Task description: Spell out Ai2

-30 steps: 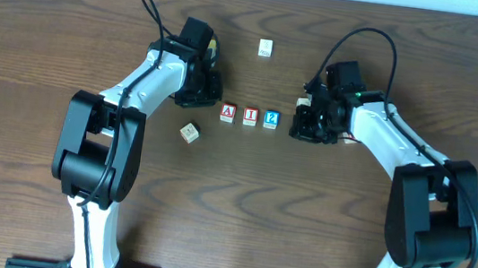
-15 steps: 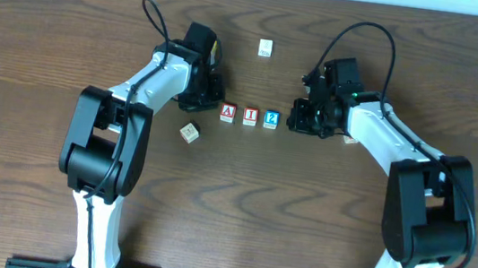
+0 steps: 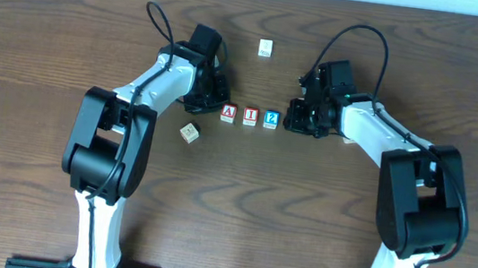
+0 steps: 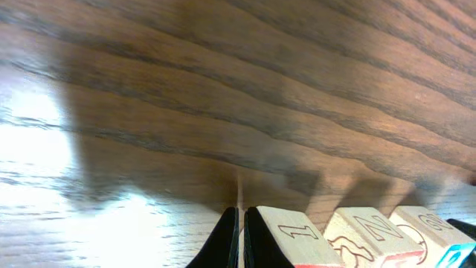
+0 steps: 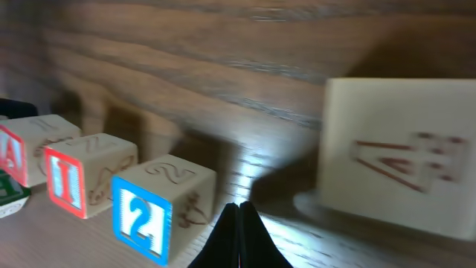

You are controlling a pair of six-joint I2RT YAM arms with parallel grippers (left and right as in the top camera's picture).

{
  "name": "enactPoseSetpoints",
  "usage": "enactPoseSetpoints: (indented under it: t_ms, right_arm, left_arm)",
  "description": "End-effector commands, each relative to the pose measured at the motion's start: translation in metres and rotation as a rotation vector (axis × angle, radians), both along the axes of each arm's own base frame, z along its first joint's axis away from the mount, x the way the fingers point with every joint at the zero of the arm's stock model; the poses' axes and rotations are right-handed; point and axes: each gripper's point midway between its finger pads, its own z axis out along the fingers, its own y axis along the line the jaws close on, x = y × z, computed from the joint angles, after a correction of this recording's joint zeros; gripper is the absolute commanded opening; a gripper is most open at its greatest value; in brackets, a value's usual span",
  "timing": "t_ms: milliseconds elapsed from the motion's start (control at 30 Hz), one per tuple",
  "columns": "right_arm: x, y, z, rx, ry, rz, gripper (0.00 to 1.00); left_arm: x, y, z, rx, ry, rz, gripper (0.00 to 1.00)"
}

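Ai2 (image 3: 249, 115) is laid out in a neat row in the middle of the tabletop (image 3: 51, 40), reading left to right from overhead: the A cube (image 3: 228, 112) with its red letter up, then the I cube (image 3: 249, 115), also red, then the 2 cube (image 3: 271, 118) in blue. All three sit side by side with only slim gaps between them.

The left tool (image 4: 239, 227) is down at the left end of the row, right next to the A cube. From its wrist cam the two fingers are pressed flat together with nothing between them. I honestly can't tell if the tip touches the cube or just misses it.

The right tool (image 5: 239, 223) is at the other end, just beside the 2 cube. Its fingers are pinched together too, and it has nothing in it.

Other stuff around: a pale cube (image 3: 266, 48) sits well up behind the row, and a tilted cube (image 3: 189, 132) lies below and left of the A cube. The right wrist cam also shows a big blurry block (image 5: 398, 160) with reddish marks, off to the side of the tool.
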Motion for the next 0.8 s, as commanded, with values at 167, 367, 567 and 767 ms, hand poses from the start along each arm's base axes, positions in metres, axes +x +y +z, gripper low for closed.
enactPoseSetpoints:
  t_ms: [167, 367, 567, 767]
  right_arm:
    - [-0.004, 0.015, 0.0, 0.012, 0.003, 0.015, 0.01]
    - [-0.003, 0.018, 0.002, 0.028, -0.006, 0.02, 0.02]
    - [-0.002, 0.024, 0.004, 0.034, -0.022, 0.033, 0.01]
    - [-0.004, 0.031, 0.005, 0.037, -0.025, 0.044, 0.01]
  left_arm:
    - [-0.01, -0.011, -0.009, -0.007, 0.039, 0.003, 0.06]
    - [-0.009, -0.01, -0.009, -0.006, 0.045, 0.023, 0.06]
    - [-0.008, -0.008, -0.011, 0.012, 0.055, 0.082, 0.06]
    - [-0.013, -0.017, -0.012, 0.033, 0.066, 0.104, 0.06]
